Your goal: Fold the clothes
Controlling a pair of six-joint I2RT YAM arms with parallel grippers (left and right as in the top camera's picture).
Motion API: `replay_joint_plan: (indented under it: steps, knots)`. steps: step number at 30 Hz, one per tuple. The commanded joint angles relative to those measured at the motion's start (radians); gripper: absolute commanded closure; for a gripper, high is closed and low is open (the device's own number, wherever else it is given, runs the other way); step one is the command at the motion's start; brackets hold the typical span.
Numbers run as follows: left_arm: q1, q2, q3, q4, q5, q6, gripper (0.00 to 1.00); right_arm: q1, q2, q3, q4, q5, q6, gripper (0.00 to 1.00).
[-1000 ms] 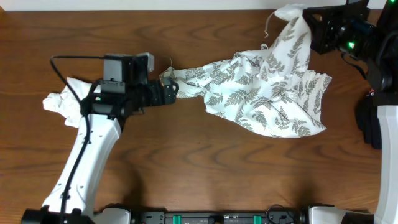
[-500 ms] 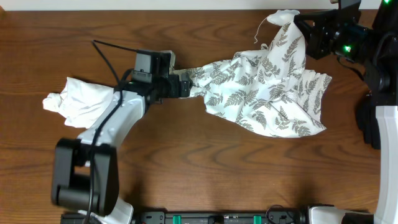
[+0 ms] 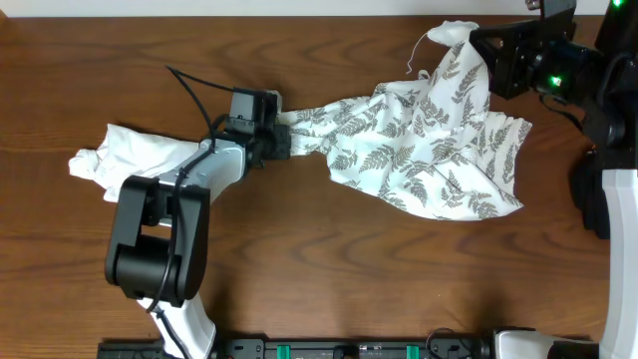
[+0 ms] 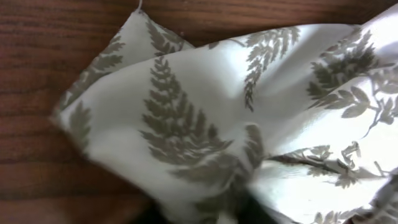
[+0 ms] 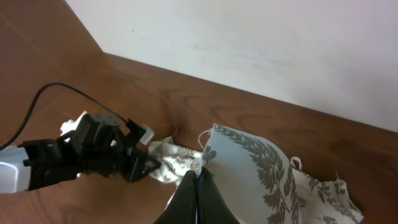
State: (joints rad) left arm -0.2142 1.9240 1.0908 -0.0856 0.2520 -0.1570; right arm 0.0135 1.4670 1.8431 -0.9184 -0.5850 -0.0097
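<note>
The clothes I see are a cream garment printed with grey-green ferns [image 3: 429, 150] spread over the table's right half, and a plain white one [image 3: 135, 165] crumpled at the left. My left gripper [image 3: 284, 140] sits at the fern garment's left corner. In the left wrist view the cloth [image 4: 186, 118] bunches down into that gripper [image 4: 239, 208], which is closing on it. My right gripper [image 3: 477, 42] holds the garment's far right corner raised. In the right wrist view it [image 5: 199, 177] is shut on the cloth's edge [image 5: 249, 162].
The left arm [image 3: 159, 239] stretches from the front edge up to the garment, its black cable [image 3: 194, 85] looping above it. The right arm's white base [image 3: 608, 199] stands along the right edge. A black rail [image 3: 349, 349] runs along the table's front.
The left arm swung in and its open jaws are closing on the fern garment's left corner. The right gripper shifted slightly left with the raised corner.
</note>
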Motion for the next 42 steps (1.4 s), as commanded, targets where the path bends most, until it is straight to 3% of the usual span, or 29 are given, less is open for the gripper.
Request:
replay_joint_plan:
  steps: [1,5,12,16,23,28,31,32,33,34,35,36,39,42]
  knots:
    - [0.000,-0.007,0.015,-0.001,-0.002,0.000,0.94,0.012,-0.003,0.002,-0.008,-0.012,-0.014,0.99]
    - [0.021,-0.122,0.072,-0.117,-0.016,0.000,0.94,0.012,-0.003,0.002,-0.027,0.113,-0.014,0.99]
    - [0.103,-0.485,0.346,-0.458,-0.214,0.056,0.94,0.003,-0.002,0.002,-0.058,0.632,0.058,0.99]
    - [0.146,-0.644,0.468,-0.525,-0.277,0.075,0.94,-0.022,0.004,0.002,-0.033,0.773,0.084,0.99]
    - [0.192,-0.806,0.537,-0.592,-0.336,0.087,0.94,-0.094,0.026,0.002,0.041,0.788,0.119,0.99]
    - [0.190,-0.808,0.536,-0.713,-0.209,0.085,0.93,-0.105,0.039,0.002,0.047,0.552,0.098,0.99]
    - [0.190,-0.746,0.530,-0.801,-0.130,0.085,0.83,-0.104,0.047,0.002,0.048,0.508,0.091,0.99]
    - [0.190,-0.719,0.526,-0.824,-0.102,0.085,0.75,-0.104,0.050,0.002,0.045,0.503,0.091,0.97]
    - [0.190,-0.681,0.518,-0.846,-0.065,0.085,0.68,-0.104,0.052,0.002,0.037,0.497,0.091,0.91]
    - [0.189,-0.647,0.511,-0.863,-0.035,0.085,0.62,-0.104,0.052,0.002,0.025,0.494,0.091,0.77]
    - [0.185,-0.610,0.503,-0.878,-0.008,0.085,0.57,-0.104,0.053,0.002,0.011,0.485,0.091,0.55]
    - [0.177,-0.563,0.491,-0.887,0.021,0.085,0.53,-0.104,0.054,0.002,-0.006,0.468,0.091,0.38]
    - [0.148,-0.421,0.461,-0.880,0.082,0.083,0.45,-0.104,0.054,0.002,-0.066,0.445,0.092,0.04]
    - [0.113,-0.264,0.458,-0.861,0.114,0.061,0.42,-0.104,0.054,0.002,-0.134,0.445,0.118,0.01]
